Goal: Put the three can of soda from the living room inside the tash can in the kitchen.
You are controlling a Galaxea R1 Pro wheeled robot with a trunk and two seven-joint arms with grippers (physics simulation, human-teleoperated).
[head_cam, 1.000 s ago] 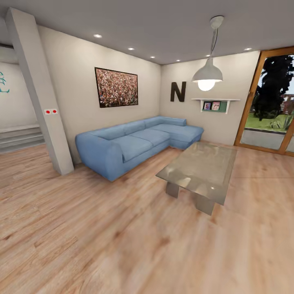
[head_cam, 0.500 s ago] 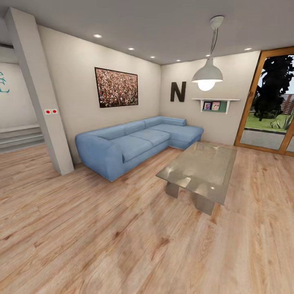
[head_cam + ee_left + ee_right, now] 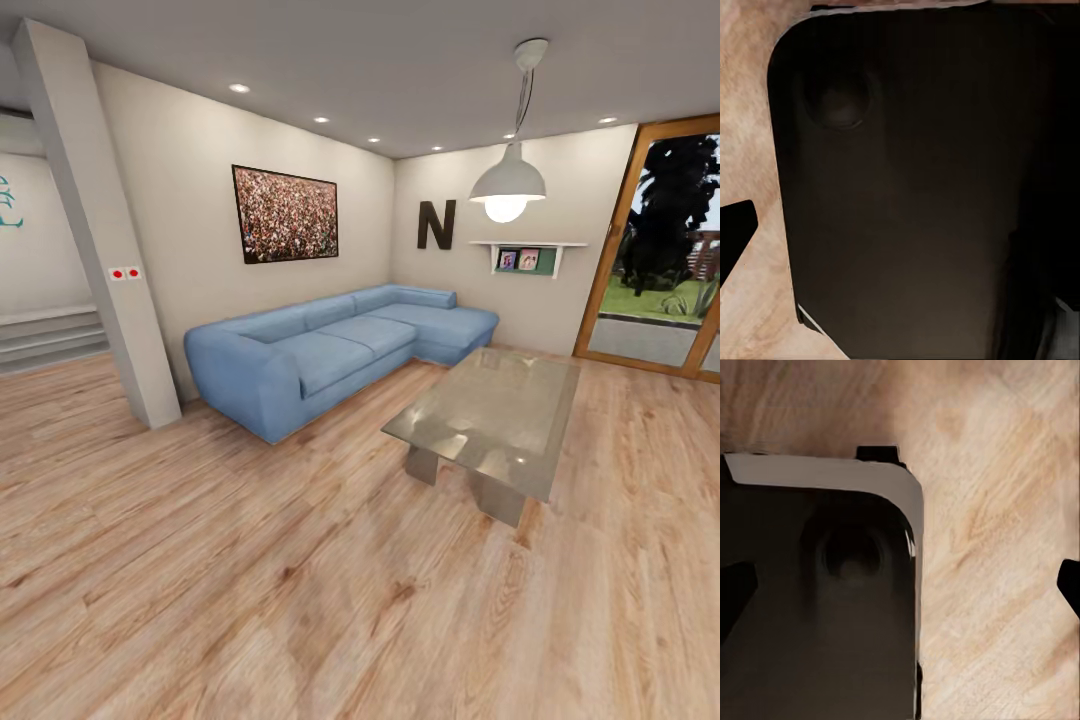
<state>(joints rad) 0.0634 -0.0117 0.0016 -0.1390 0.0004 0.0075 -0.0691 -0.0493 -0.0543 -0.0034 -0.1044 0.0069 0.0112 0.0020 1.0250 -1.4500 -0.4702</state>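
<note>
Living room ahead of us, no soda cans in sight.
Pale wood plank floor (image 3: 250, 590) lies nearest, then the glass-topped coffee table (image 3: 490, 415), its top bare, then the blue corner sofa (image 3: 330, 350) against the wall under a framed picture (image 3: 285, 214). Each wrist view looks past a dark robot panel (image 3: 817, 600) at floor; we cannot tell whether either claw is wide or closed.

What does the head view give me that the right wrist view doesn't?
Head view alone: the blue sofa, the glass coffee table, a hanging lamp, a framed picture and a glass door. Right wrist view alone: a dark rounded robot part close to the lens, with dark hand tips at the picture's edges. Both share the pale wood floor.
</note>
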